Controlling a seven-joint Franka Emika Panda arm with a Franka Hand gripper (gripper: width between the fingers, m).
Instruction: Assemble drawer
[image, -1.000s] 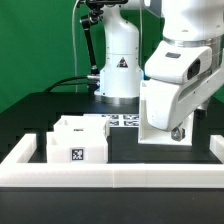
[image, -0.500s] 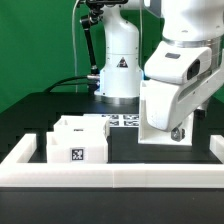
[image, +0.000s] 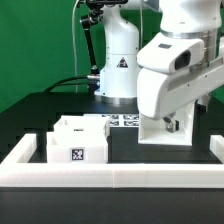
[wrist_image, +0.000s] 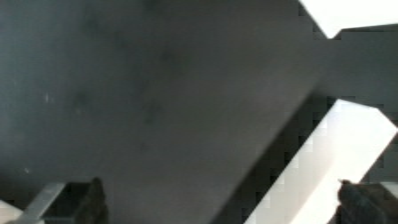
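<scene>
Wrist view: my pincer (wrist_image: 222, 200) gapes wide above the dark desk (wrist_image: 160, 100), holding nothing. The drawer trays (image: 76, 140) sit beside the white rail (image: 110, 176) at the desk's edge.

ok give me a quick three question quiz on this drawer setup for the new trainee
1. Multiple choice: in the exterior view, on which side of the tall housing do the small trays sit?
a) that view's left
b) that view's right
c) on top of it

2. True or false: in the wrist view, the fingers are shut on one of the trays.

3. Fill in: in the exterior view, the long low white ___ runs across the front, between the trays and the camera.

Key
1. a
2. False: the fingers stand apart with nothing gripped between them.
3. rail
</scene>
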